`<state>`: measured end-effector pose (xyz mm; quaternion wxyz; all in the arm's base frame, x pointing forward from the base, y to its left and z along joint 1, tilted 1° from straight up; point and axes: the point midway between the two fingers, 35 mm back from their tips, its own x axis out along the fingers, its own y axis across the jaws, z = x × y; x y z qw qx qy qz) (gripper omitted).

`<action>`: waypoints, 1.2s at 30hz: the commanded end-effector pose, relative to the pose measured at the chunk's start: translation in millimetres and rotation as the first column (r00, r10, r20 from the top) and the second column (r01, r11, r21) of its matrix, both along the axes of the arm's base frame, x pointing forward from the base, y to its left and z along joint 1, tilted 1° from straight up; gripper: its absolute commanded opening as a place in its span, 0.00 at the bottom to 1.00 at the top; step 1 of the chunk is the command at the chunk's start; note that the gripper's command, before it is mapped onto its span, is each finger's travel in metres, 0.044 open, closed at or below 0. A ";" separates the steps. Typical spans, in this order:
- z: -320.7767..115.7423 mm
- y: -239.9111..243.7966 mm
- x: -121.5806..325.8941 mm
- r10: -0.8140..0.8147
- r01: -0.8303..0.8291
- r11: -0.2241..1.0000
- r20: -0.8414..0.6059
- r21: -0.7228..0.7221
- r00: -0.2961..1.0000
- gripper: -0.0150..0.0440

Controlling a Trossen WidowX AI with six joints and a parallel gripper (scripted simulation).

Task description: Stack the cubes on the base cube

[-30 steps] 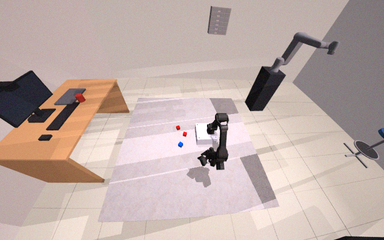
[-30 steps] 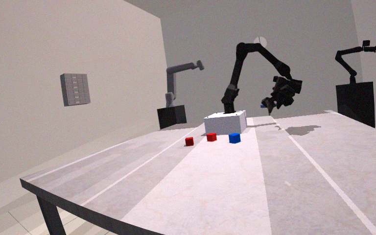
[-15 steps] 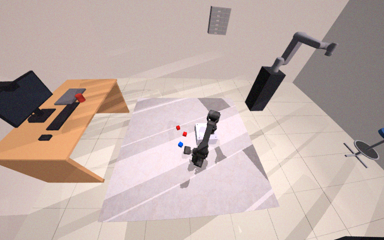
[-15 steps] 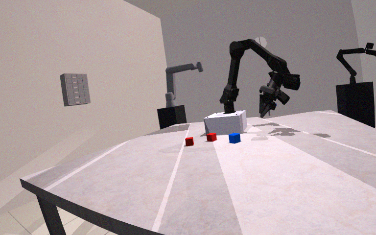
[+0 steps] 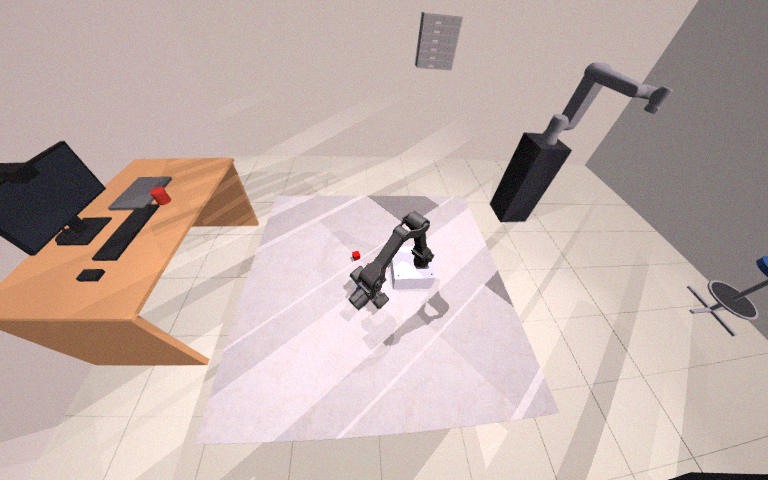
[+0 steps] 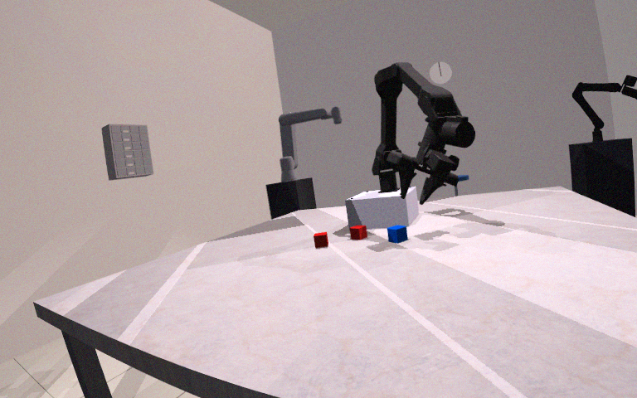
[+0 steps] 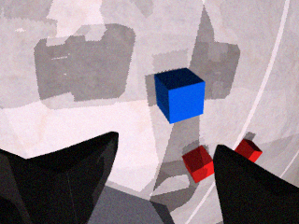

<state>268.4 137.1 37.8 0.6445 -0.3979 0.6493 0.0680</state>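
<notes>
Top view: my arm [image 5: 393,246] leans over the blue cube, and one red cube [image 5: 356,255] [image 6: 320,240] [image 7: 249,151] sits beyond my reach-end. Exterior view: my gripper [image 6: 413,201] [image 7: 167,146] hangs above the table [image 6: 263,305], partly open and empty; the blue cube [image 6: 397,234] [image 7: 181,97], probably the fixed base, rests near the other red cube [image 6: 357,232] [image 7: 198,164]. Wrist view: that nearer red cube lies close beside one fingertip in sight, so descending off-centre could knock it askew.
</notes>
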 end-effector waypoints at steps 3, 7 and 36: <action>4.3 -36.5 22.5 -0.307 0.303 0.947 0.029 0.106 0.951 0.70; 7.0 -61.5 33.3 -0.485 0.474 0.865 0.034 0.166 0.874 0.70; 38.2 -263.2 45.2 -0.948 0.823 -0.319 -0.152 0.471 -0.280 0.70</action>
